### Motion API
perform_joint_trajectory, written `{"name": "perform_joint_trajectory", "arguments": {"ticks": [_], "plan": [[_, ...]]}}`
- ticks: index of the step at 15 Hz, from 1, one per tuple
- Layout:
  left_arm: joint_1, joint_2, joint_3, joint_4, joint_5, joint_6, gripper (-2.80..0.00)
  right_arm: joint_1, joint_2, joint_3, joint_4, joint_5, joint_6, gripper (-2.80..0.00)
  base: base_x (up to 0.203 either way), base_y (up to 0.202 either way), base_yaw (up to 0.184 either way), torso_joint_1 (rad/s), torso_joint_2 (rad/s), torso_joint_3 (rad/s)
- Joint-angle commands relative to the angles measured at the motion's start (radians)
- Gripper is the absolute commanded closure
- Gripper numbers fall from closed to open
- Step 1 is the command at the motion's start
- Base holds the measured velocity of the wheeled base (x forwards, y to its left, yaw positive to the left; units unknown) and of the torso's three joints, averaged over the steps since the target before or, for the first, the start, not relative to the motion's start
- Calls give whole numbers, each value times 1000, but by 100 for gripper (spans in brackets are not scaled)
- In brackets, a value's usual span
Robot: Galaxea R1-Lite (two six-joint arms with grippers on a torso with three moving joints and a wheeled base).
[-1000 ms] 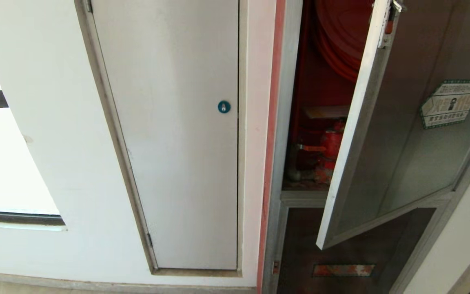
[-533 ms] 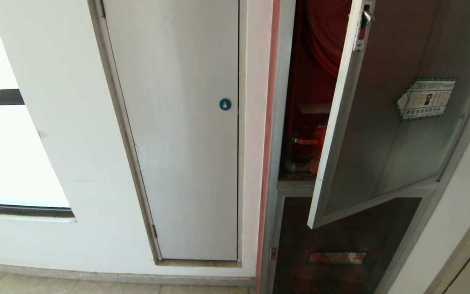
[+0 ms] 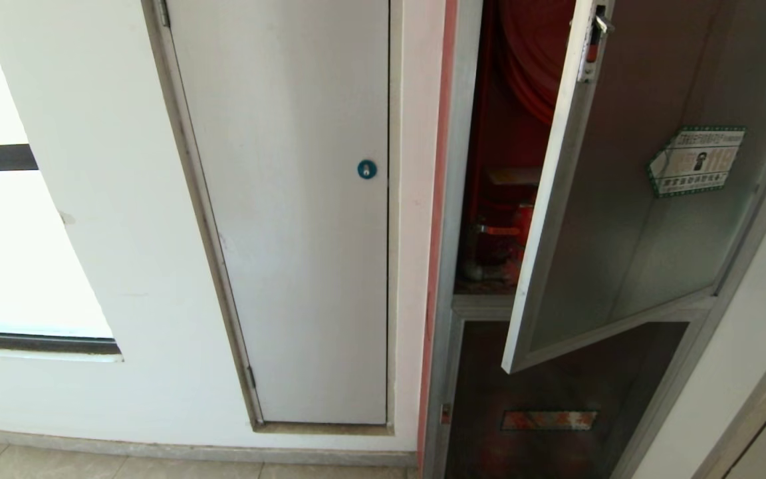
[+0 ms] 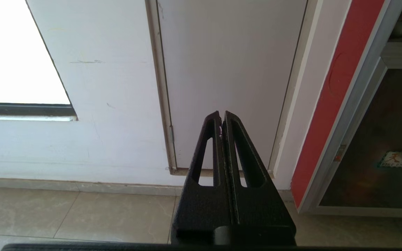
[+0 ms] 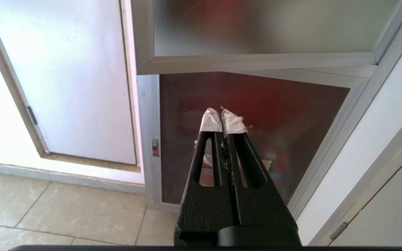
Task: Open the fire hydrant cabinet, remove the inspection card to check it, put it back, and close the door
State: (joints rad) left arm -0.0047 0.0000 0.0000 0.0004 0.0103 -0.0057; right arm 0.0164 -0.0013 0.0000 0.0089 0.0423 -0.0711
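Head view shows the door [image 3: 622, 199] swung partly open at upper right, presumably so we can reach into the fire hydrant cabinet [image 3: 463, 199]; we see no inspection card. Our right gripper [image 5: 221, 113], fingers pressed together and empty, points at the lower panel beneath the door. Our left gripper [image 4: 221, 115], also closed, faces the white door [image 4: 232, 69].

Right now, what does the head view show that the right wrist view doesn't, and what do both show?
Head view only: the red hose reel, the valve, the door's hexagonal sticker and latch, and the blue lock on the white door.

Right wrist view only: the right claw, shut, with taped tips, low before the cabinet's dark lower panel.

Both: the open door, the white door, the floor tiles.
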Motion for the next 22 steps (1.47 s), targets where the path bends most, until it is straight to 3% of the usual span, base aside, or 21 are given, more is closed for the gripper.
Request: {"name": "perform_joint_trajectory", "arguments": {"ticks": [1,9,12,16,20,22], "plan": [[0,2,0,0,0,0,0,0,1,2,0,1,-2,0,0,0,0,0,0,0],[0,1,0,0,0,0,0,0,1,2,0,-1,-4,0,0,0,0,0,0,0],[0,0,0,0,0,0,0,1,18,-110,41,10,-4,0,0,0,0,0,0,0],[0,0,0,0,0,0,0,2,206,-290,106,35,-4,0,0,0,0,0,0,0],[0,1,0,0,0,0,0,3,465,-462,101,129,-2,0,0,0,0,0,0,0],[0,0,0,0,0,0,0,4,610,-515,27,191,-1,0,0,0,0,0,0,0]]}}
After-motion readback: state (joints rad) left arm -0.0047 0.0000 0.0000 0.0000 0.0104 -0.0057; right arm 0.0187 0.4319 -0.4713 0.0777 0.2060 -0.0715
